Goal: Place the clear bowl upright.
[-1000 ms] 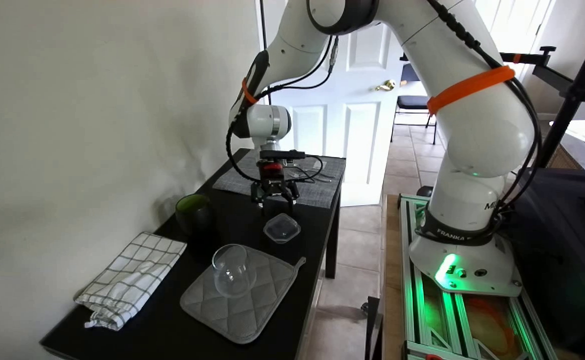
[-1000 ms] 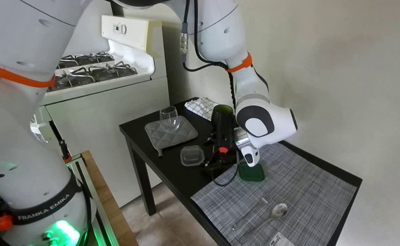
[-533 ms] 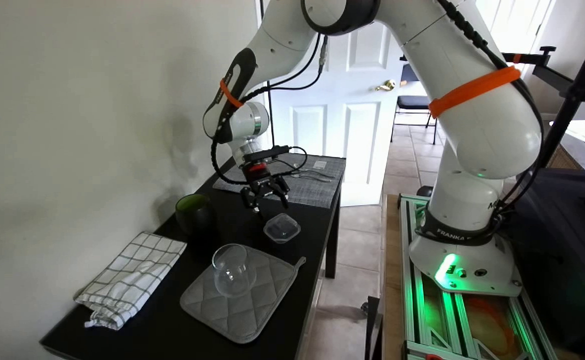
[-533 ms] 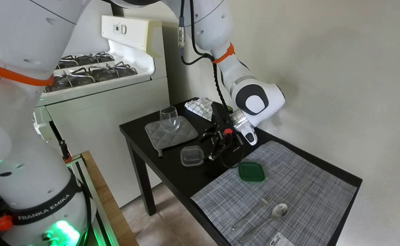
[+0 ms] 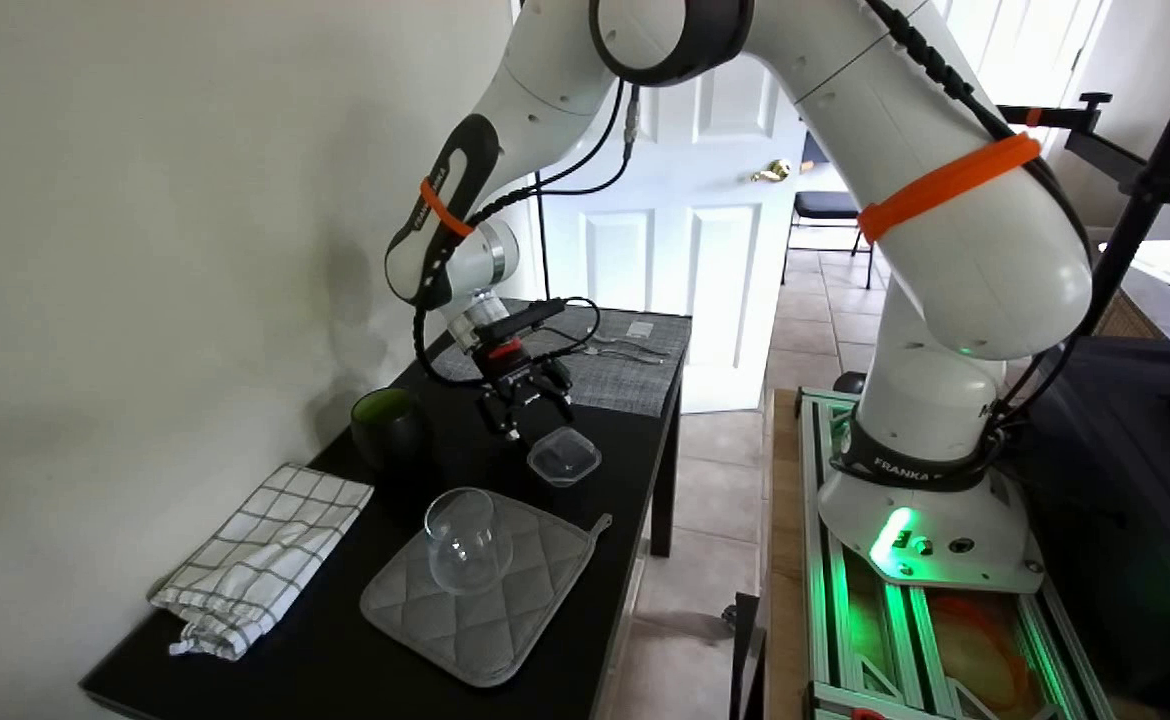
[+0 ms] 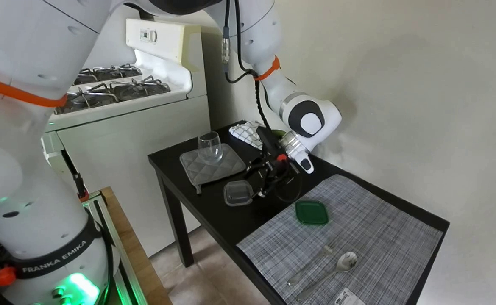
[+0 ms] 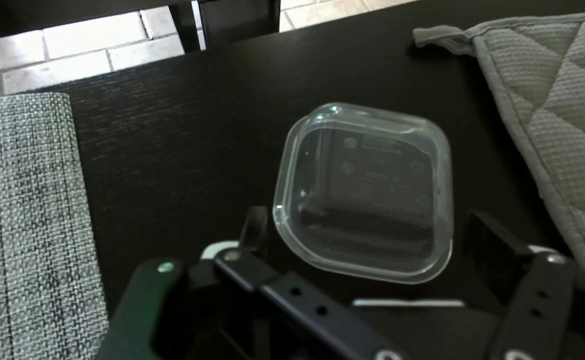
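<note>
The clear bowl is a small squarish see-through container on the black table. It shows in both exterior views [image 5: 564, 457] [image 6: 238, 193] and in the middle of the wrist view [image 7: 367, 190]. I cannot tell whether its opening faces up or down. My gripper [image 5: 540, 420] is tilted toward the bowl from its wall side, also seen in an exterior view [image 6: 254, 184]. In the wrist view the gripper [image 7: 371, 225] is open and empty, its fingers wide apart. One fingertip lies beyond each side of the bowl's near part, with dark gaps between; no contact shows.
A grey pot holder [image 5: 535, 620] bears a clear glass [image 5: 468, 550]. A dark green cup [image 5: 390, 430] and a checkered towel [image 5: 265, 550] are near the wall. A grey placemat [image 6: 383, 237] holds a green lid [image 6: 311, 212], a fork [image 6: 313, 264] and a spoon [image 6: 345, 262].
My gripper has moved toward the wall and the cup, and tilted, so its fingers now point at the bowl. The bowl has not moved.
</note>
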{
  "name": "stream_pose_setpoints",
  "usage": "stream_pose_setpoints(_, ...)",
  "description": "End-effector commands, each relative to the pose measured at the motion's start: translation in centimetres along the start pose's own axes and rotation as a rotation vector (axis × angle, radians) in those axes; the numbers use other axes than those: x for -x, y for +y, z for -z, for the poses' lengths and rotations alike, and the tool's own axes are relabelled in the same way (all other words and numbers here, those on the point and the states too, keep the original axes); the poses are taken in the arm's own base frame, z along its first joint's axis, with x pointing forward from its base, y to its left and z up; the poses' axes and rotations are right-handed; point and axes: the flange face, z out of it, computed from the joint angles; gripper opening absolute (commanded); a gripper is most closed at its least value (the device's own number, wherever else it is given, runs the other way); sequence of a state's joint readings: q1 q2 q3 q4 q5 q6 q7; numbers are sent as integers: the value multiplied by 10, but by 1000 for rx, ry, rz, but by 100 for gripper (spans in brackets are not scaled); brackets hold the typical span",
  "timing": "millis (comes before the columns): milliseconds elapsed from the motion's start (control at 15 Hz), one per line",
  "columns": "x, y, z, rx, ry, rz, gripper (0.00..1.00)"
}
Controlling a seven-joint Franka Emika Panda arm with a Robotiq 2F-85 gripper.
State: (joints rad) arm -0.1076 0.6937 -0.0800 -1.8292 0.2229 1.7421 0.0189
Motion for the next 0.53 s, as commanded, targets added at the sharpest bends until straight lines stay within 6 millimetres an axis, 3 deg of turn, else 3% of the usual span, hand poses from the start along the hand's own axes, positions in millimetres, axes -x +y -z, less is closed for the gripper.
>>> stream_pose_setpoints(0, -13, -6, -2, 9, 66, 11, 100)
stream_pose_setpoints(467, -16, -8, -13, -19, 57, 8, 100)
